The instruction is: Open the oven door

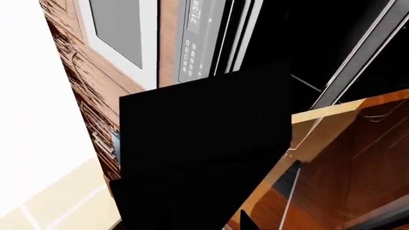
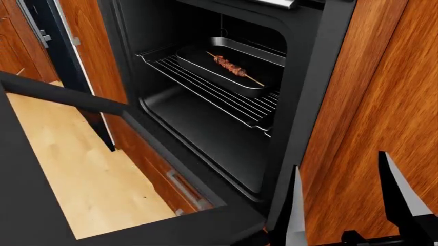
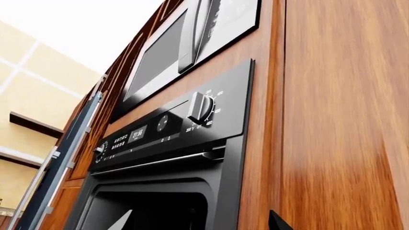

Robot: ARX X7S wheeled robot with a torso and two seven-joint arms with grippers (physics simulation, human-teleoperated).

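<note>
Oven door [image 2: 27, 169], a large matte-black panel with a clear window through which we see pale wooden floor, lies swung partly down at the left of our head view, its frame running along the bottom toward the hinge. We cannot find our left gripper in any view; the left wrist camera is mostly blocked by a flat black panel [image 1: 204, 143], so we cannot tell how those fingers stand. Moving right, the dark oven cavity [image 2: 205, 123] stands exposed, with a wire metal rack [image 2: 226, 95] set partway up. On the rack sits a dark rectangular roasting tray [image 2: 236, 77] holding a skewer of browned meat [image 2: 229, 65]. Farther right rises the reddish wooden cabinet side [image 2: 370, 92]. In front of it, at the lower right, our right gripper [image 2: 342, 200] points upward with its two dark tapered fingers [image 2: 400, 197] spread apart and nothing between them. From the right wrist camera we see the black control panel [image 3: 172, 129] with a round knob [image 3: 201, 109] above the cavity.
</note>
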